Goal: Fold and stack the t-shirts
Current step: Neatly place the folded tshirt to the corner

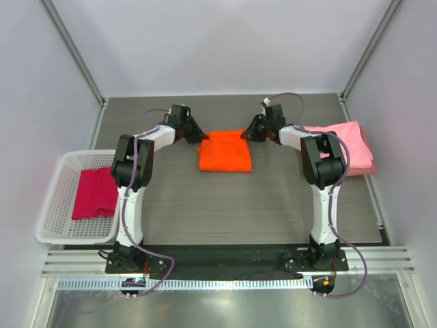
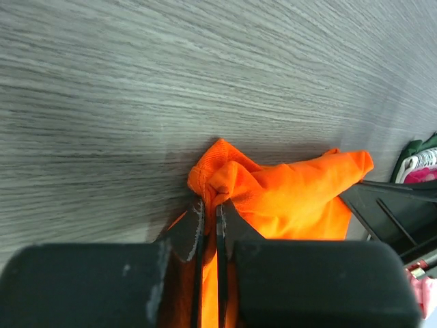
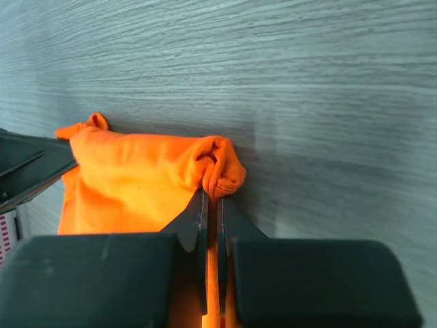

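Observation:
A bright orange t-shirt (image 1: 225, 152) lies folded into a rectangle at the middle back of the table. My left gripper (image 1: 197, 136) is shut on its far left corner; the left wrist view shows the cloth (image 2: 287, 195) bunched between the tips (image 2: 210, 205). My right gripper (image 1: 248, 134) is shut on its far right corner, with cloth (image 3: 136, 178) pinched at the tips (image 3: 213, 195). A folded stack of light pink t-shirts (image 1: 349, 147) lies at the right. A magenta-crimson t-shirt (image 1: 95, 193) lies in the basket.
A white lattice plastic basket (image 1: 58, 198) stands at the table's left edge. Both arms reach far back over the grey wood-grain table (image 1: 232, 205). Enclosure walls and metal posts stand close on the left, right and back.

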Motion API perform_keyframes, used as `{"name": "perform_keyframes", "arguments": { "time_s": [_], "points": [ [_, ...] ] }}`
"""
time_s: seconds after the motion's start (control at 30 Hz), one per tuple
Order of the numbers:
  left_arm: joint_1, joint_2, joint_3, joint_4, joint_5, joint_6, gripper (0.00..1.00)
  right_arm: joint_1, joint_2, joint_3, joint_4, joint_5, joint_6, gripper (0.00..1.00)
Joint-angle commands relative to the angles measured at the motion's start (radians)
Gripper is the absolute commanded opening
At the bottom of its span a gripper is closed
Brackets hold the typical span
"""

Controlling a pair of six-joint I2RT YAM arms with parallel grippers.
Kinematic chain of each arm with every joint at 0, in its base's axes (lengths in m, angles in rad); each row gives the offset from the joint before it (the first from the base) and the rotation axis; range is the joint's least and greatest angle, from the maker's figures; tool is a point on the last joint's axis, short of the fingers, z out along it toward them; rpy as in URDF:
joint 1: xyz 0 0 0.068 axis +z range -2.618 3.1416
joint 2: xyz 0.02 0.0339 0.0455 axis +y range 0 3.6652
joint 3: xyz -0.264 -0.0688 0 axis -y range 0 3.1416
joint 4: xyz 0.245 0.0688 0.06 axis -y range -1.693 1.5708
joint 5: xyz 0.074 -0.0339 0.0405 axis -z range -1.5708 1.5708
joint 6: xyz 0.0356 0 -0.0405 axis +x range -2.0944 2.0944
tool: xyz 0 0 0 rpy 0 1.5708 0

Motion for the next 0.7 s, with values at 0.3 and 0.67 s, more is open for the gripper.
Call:
{"name": "perform_keyframes", "arguments": {
  "time_s": [0.3, 0.67],
  "points": [
    [-0.178, -0.472, -0.184, 0.092, -0.129, 0.038, 0.00, -0.014, -0.642, -0.216, -0.135, 0.210, -0.052, 0.01],
    [-0.631, -0.549, 0.001, 0.057, -0.310, -0.022, 0.00, -0.195, -1.158, -0.110, -0.724, 0.786, -0.090, 0.01]
  ]
}}
